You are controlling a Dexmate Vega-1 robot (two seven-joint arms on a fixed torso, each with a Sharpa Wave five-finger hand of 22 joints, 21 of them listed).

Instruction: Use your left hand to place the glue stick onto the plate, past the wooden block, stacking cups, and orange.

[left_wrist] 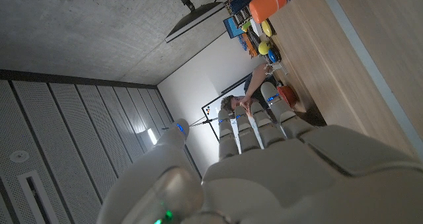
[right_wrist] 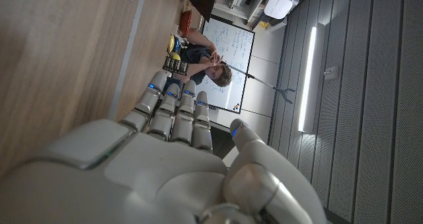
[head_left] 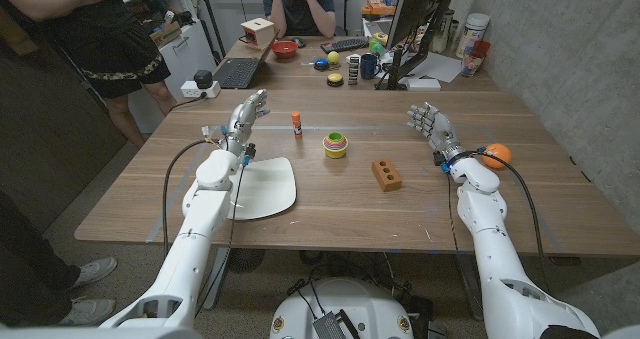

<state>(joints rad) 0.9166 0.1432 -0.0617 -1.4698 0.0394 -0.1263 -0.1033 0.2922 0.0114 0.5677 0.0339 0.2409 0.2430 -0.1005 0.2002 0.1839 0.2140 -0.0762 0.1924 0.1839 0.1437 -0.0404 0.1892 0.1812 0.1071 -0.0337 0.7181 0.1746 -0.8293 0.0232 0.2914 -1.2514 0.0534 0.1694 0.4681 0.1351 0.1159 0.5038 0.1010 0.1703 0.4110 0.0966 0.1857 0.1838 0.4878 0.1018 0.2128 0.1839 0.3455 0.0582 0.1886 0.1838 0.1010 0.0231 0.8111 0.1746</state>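
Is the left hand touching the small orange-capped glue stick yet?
Apart. In the head view, bare wooden table shows between the left hand and the upright orange-capped glue stick.

Glue stick upright, beyond white plate.

Glue stick behind plate — stacking cups right.

Both arms reach forward from the near corners, forearms raised off the counter. Left hand held up, fingers extended and slightly apart, holding nothing. Right hand likewise lifted, fingers spread, palm toward the left hand, empty. Wrist views show each hand's palm, fingers straight.
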